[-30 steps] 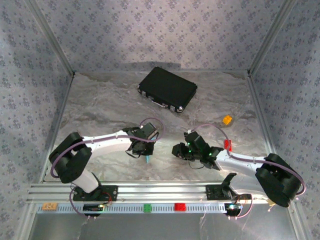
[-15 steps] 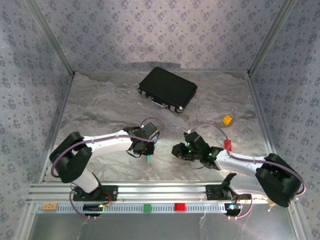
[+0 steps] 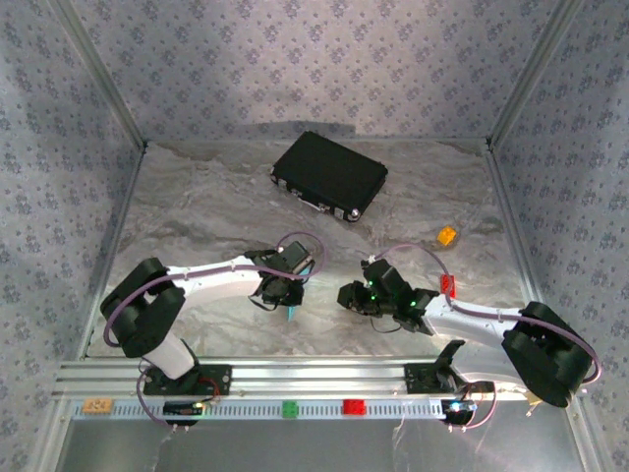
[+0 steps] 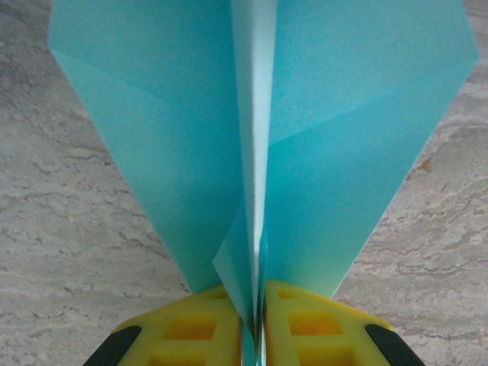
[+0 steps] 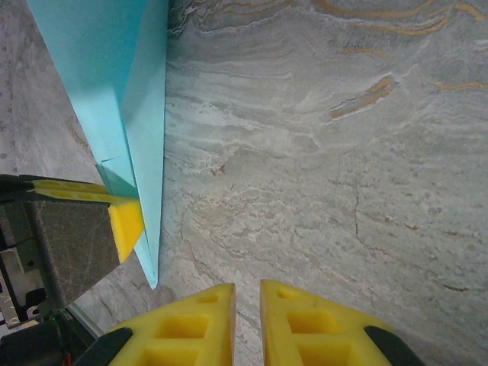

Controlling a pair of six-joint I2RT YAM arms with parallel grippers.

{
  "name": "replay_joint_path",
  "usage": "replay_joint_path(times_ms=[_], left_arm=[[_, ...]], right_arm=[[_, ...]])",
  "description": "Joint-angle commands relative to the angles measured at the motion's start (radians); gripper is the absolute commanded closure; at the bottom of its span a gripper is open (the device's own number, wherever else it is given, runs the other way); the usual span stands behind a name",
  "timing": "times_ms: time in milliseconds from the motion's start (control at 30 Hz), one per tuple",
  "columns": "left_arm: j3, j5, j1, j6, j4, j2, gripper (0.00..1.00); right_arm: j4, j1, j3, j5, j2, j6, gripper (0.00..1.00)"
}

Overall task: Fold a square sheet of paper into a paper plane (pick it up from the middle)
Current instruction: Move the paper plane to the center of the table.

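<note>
1. Table (image 3: 197,197): grey marbled top with patterned walls around it.
2. Left arm (image 3: 211,275) reaches in from the left base toward the middle of the table. Right arm (image 3: 472,320) reaches in from the right base, and the two wrists face each other near the front centre.
3. Black case (image 3: 329,175): lies flat and closed at the back of the table, well apart from both arms.
4. Paper plane (image 4: 335,137): light blue, folded, with the centre ridge running straight out from the left fingers and the wings spread to either side. From above it is just a teal sliver (image 3: 292,313) under the left wrist. The pinched end looks like the nose, but that is hard to be sure of. Whether it touches the table I cannot tell.
5. Left gripper (image 4: 258,293): yellow fingers pressed together on the plane's centre ridge, holding it.
6. Right gripper (image 5: 248,293): fingers almost together with a thin slit between them and nothing in it, over bare marble. The plane (image 5: 99,46) is just to its left, not touching.
7. Orange block (image 3: 447,235): on the table to the right, behind the right arm.
8. Red block (image 3: 448,285): just beside the right forearm.
</note>
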Motion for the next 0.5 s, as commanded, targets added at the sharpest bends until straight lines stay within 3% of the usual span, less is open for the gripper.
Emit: replay_joint_path(times_ms=[0,467], left_arm=[[0.026,0.0,-0.008,0.006,-0.01,0.024,0.86],[0.026,-0.011,-0.011,0.006,-0.007,0.045,0.85]], right_arm=[[0.005,0.007,0.023,0.021,0.006,-0.008,0.83],[0.003,0.007,0.017,0.025,0.007,-0.007,0.82]])
